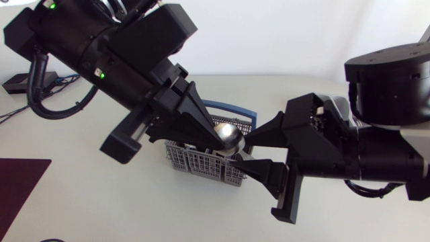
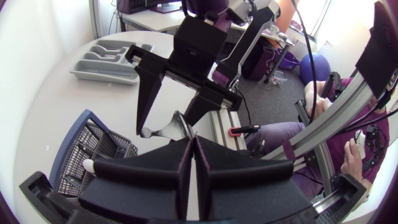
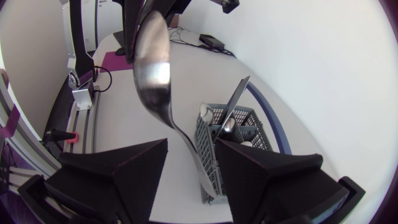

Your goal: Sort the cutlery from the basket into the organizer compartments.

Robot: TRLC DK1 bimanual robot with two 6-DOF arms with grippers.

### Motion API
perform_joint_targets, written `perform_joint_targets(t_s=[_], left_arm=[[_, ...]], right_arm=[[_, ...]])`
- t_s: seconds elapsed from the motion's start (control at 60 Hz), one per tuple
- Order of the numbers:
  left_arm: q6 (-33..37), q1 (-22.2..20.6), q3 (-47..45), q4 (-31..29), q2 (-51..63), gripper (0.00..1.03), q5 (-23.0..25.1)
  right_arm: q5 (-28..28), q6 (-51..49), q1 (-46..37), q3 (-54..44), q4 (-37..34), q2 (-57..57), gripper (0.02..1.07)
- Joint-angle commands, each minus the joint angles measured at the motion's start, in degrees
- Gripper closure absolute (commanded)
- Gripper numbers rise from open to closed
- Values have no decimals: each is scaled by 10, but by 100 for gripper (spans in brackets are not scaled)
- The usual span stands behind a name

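Note:
My left gripper (image 1: 216, 136) (image 2: 193, 149) is shut on a silver spoon (image 1: 230, 138) (image 3: 152, 68), holding it by the bowl end above the grey cutlery basket (image 1: 195, 160) (image 3: 231, 134). The spoon's handle runs between the fingers of my right gripper (image 1: 250, 152) (image 3: 193, 155), which stands open with a gap on each side of it. In the left wrist view the right gripper (image 2: 169, 121) faces mine just past the spoon (image 2: 175, 129). The grey organizer (image 2: 106, 65) lies further off on the table, beyond the basket (image 2: 93, 149).
The basket has a blue handle (image 1: 232, 107) and still holds several pieces of cutlery (image 3: 227, 124). A dark red mat (image 1: 20, 185) lies at the table's left edge. Both arms crowd the space over the basket.

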Motion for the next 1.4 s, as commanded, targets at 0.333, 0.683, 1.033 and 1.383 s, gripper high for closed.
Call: perform_joint_targets(t_s=[0.333, 0.683, 1.033, 1.383], left_arm=[[16, -2, 19, 0, 12, 100, 11], [-72, 79, 38, 100, 4, 7, 10], [-106, 111, -68, 244, -48, 5, -152], [-83, 117, -185, 307, -102, 6, -271]], right_arm=[[-18, -6, 6, -12, -5, 15, 100], [24, 6, -15, -8, -36, 23, 101], [87, -2, -187, -13, -61, -26, 101], [101, -15, -429, 27, 0, 54, 101]])
